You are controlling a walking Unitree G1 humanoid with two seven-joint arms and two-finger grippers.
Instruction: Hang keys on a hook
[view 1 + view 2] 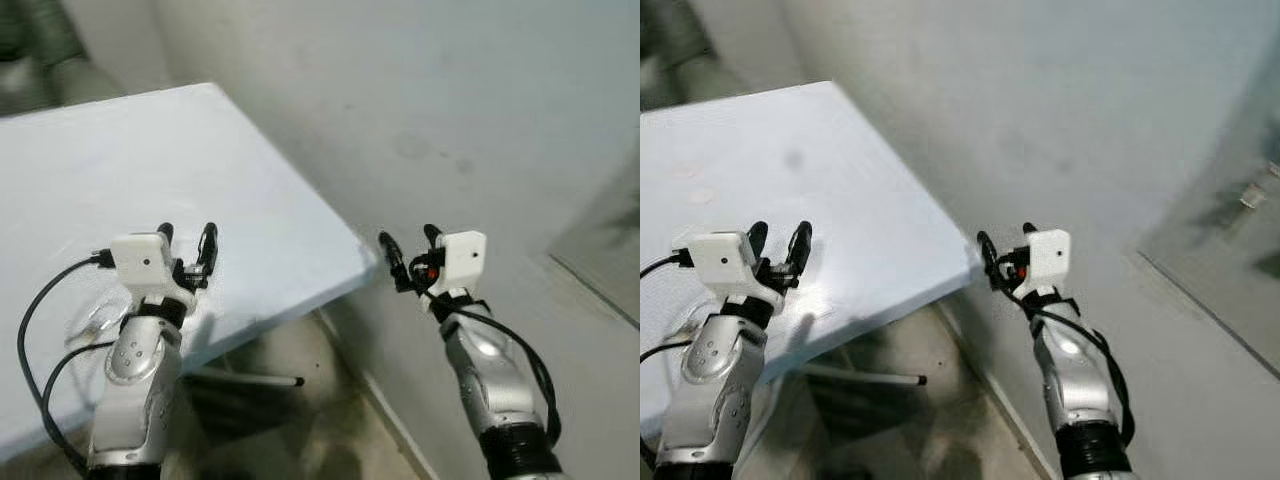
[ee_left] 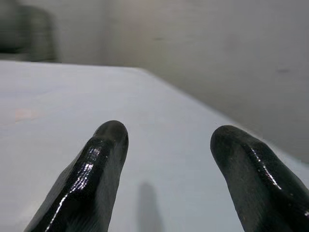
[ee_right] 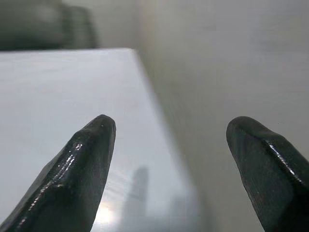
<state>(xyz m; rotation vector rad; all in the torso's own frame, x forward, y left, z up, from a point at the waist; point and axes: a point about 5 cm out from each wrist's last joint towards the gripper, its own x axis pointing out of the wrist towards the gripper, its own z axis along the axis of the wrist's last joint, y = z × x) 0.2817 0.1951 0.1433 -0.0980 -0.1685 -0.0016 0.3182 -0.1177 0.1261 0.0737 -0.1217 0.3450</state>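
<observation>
Two tools up, both with fingers spread and nothing between them. Left tool (image 1: 187,239) hovers over the pale bench (image 1: 150,180); right tool (image 1: 408,244) hangs just past the bench's corner, near the wall (image 1: 450,100). Keys and hook: I can't make them out.
</observation>
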